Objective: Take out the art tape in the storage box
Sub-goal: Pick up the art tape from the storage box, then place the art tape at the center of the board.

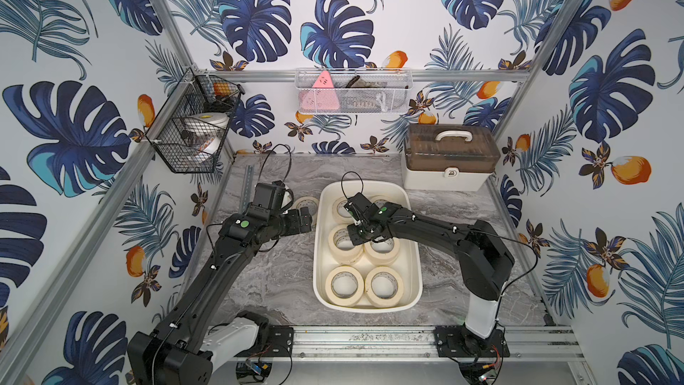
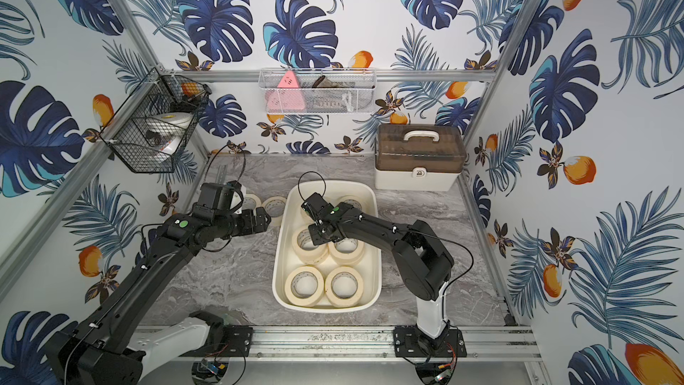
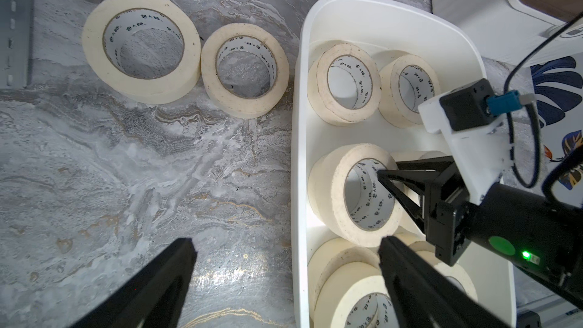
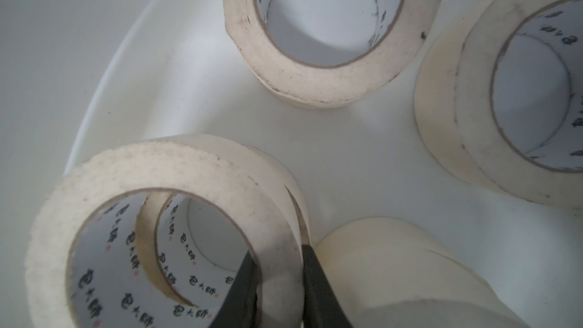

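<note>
Art tape (image 4: 164, 168) rim in right hand (image 4: 277, 257)

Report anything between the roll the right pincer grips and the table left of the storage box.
The right pincer is shut on the roll, pinching its wall. Only the storage box's side wall lies in that path to the table, and the open left pincer hangs close by it.

You have open bench (image 1: 274, 283) lower centre in both top views, between left arm (image 1: 222, 264) and box (image 1: 410, 261). Inside, rolls (image 1: 329, 287) stand packed; the right tool (image 4: 279, 276), clamped on a roll (image 1: 334, 251), fills the middle. The case (image 1: 449, 175) closes the upper right.
</note>
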Available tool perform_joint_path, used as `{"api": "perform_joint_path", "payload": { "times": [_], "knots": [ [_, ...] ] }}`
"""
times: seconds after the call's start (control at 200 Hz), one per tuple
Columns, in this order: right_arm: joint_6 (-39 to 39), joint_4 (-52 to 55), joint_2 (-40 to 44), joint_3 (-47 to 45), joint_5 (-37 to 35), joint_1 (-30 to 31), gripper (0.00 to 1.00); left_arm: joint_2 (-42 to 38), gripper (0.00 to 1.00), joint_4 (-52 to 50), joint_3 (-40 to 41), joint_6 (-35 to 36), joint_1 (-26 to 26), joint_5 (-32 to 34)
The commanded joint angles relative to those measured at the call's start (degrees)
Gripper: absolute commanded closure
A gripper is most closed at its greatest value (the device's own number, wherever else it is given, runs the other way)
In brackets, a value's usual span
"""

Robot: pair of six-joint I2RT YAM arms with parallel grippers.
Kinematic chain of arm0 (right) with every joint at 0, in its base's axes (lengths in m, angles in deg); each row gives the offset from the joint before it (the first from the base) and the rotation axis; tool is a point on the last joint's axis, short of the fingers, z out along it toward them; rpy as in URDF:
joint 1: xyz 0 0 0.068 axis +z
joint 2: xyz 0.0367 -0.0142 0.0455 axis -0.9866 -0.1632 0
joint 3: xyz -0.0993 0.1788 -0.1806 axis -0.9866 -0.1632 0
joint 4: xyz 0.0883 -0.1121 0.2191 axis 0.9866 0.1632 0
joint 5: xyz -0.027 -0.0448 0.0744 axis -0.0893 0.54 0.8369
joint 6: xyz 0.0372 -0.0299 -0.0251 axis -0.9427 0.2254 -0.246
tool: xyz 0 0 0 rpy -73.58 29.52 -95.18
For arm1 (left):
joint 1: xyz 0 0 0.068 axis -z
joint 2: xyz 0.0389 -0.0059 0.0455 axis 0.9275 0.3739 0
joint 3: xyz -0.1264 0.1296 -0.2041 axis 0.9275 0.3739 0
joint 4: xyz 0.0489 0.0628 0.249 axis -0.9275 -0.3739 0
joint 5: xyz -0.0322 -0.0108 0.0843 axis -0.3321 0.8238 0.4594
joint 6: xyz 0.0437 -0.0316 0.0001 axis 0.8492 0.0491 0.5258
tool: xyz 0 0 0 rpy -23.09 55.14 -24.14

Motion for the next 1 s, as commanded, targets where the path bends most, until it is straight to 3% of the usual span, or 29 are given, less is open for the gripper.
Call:
{"api": "perform_joint_path", "payload": {
  "times": [0.0,0.455,0.781,0.996],
  "knots": [
    [-1.8,0.9,1.8,0.6,-1.5,0.0,0.84,-1.2,0.01,-1.5,-0.7,1.0,0.1,-0.5],
    [-9.7,8.0,5.5,7.7,-2.4,0.0,0.88,0.9,0.08,-12.7,-11.4,0.3,1.0,2.5],
    [-12.5,8.4,5.4,13.3,-0.4,3.7,0.91,3.6,0.15,-15.9,-15.8,-2.1,7.3,4.8],
    [-13.4,8.4,4.0,15.9,-0.3,6.3,0.91,6.2,0.16,-19.3,-18.4,-3.4,11.8,10.1]
  ]
}}
